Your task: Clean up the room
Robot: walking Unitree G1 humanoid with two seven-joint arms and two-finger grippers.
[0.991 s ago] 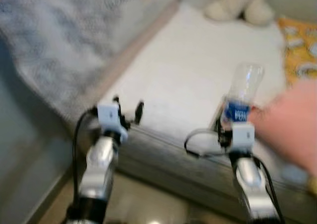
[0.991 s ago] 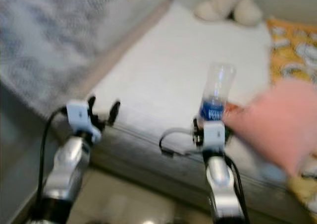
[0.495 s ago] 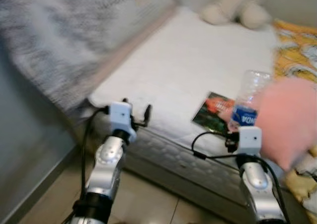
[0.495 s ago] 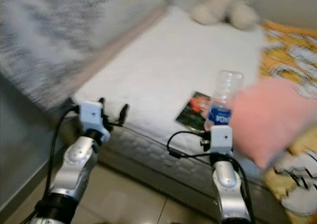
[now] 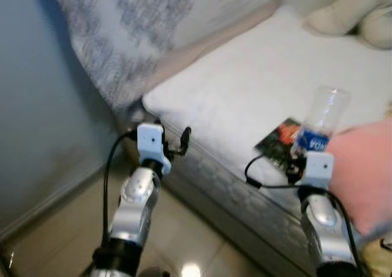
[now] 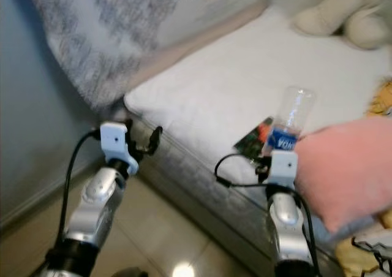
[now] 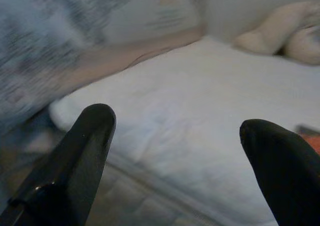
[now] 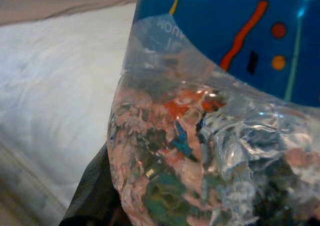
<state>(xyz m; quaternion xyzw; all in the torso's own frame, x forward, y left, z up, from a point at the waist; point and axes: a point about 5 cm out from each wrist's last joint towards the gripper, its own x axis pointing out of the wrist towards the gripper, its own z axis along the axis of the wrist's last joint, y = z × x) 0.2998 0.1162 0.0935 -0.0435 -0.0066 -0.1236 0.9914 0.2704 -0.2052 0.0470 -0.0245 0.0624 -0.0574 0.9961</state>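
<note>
My right gripper [image 5: 304, 159] is shut on a clear plastic bottle [image 5: 321, 119] with a blue label, held upright above the front edge of the white mattress [image 5: 245, 87]. The right wrist view has the bottle [image 8: 210, 136] pressed close against the lens, with a black finger [image 8: 92, 196] beside it. A green and red wrapper [image 5: 278, 143] lies flat on the mattress just behind the bottle. My left gripper [image 5: 174, 139] stands open with nothing in it, near the mattress's left corner; its fingers [image 7: 80, 151] frame the bed.
A blurred pink soft shape [image 6: 349, 173] presses in at the right of the bottle. A cream stuffed toy [image 5: 355, 13] lies at the bed's far end. A grey patterned cover [image 5: 141, 19] hangs at the left. A blue-grey wall [image 5: 43, 117] and tiled floor [image 5: 61, 240] lie left.
The whole picture has shifted: wall and floor at the left now show more, so the camera moved. The bottle stays in my right gripper; the left stays open.
</note>
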